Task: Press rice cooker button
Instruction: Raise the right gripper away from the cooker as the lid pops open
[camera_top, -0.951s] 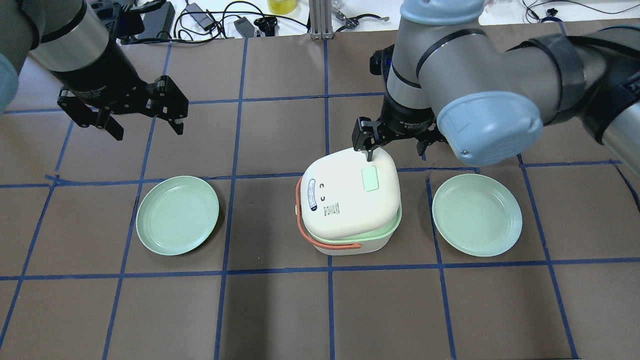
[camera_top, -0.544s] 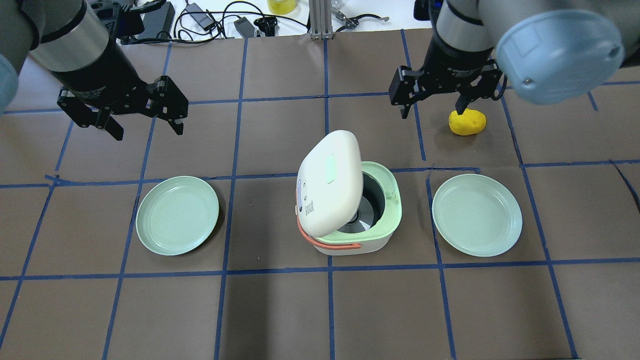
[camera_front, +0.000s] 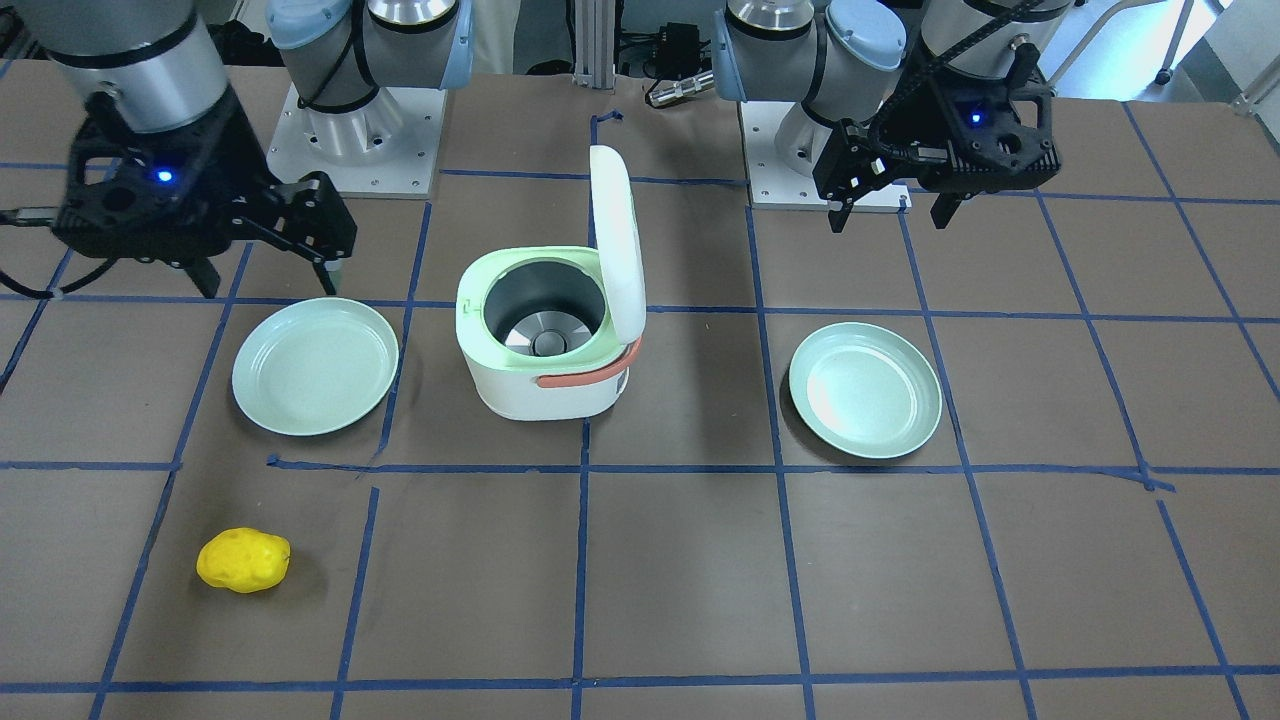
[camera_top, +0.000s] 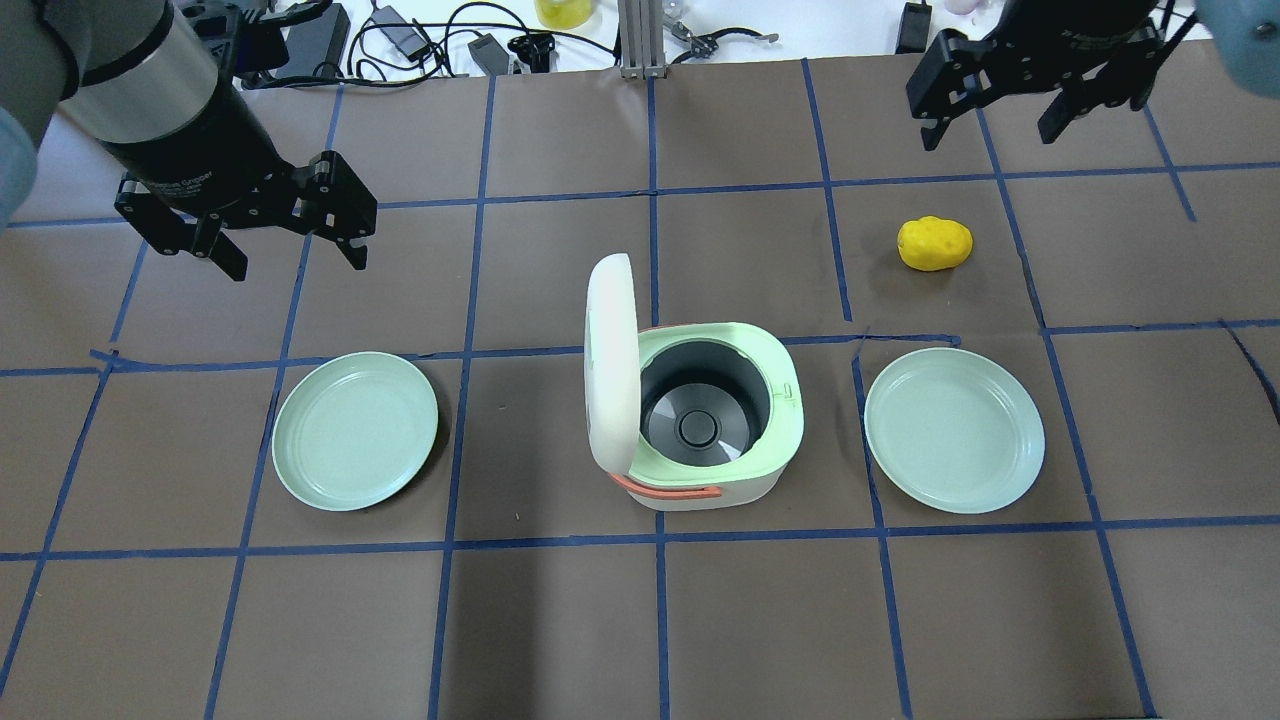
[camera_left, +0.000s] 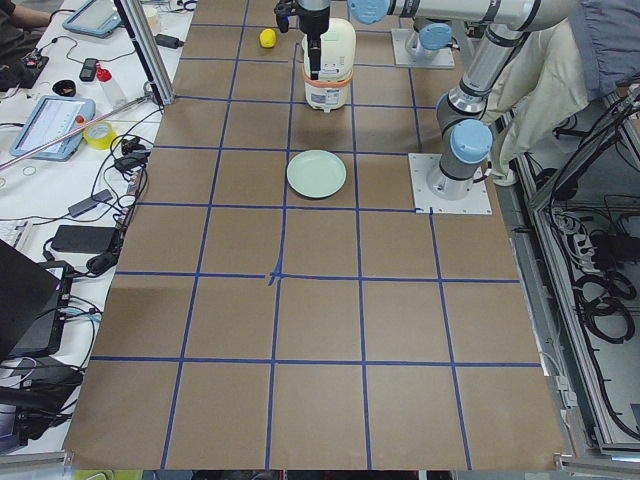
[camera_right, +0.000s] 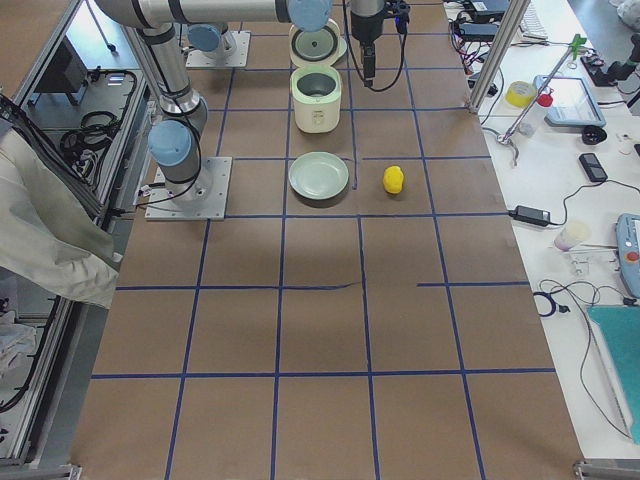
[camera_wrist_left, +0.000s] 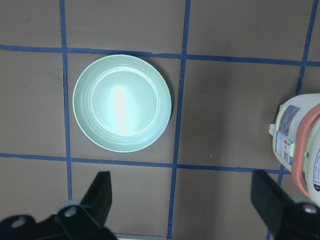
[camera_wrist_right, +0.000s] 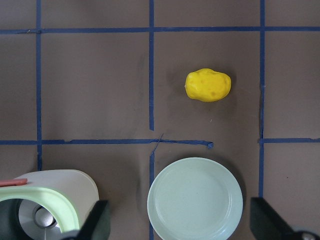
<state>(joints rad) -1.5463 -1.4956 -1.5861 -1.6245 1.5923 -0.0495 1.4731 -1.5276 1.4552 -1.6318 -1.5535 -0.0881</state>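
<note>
The white rice cooker (camera_top: 770, 485) with a green rim and an orange handle stands mid-table. Its lid (camera_top: 610, 375) stands upright and open, and the bare metal pot shows inside. I cannot make out its button in any view. My right gripper (camera_top: 988, 135) is open and empty, high over the far right of the table, well clear of the cooker. My left gripper (camera_top: 298, 265) is open and empty, hovering at the far left. The cooker also shows in the front view (camera_front: 540, 385) and at the edge of the left wrist view (camera_wrist_left: 295, 145).
Two light green plates flank the cooker, one at the left (camera_top: 355, 430) and one at the right (camera_top: 954, 430). A yellow lumpy potato-like object (camera_top: 934, 244) lies beyond the right plate. Cables and tools lie past the table's far edge.
My right gripper rose from the cooker's far lid edge and drew back to the far right. The lid swung from shut to fully upright. The left arm has not moved.
</note>
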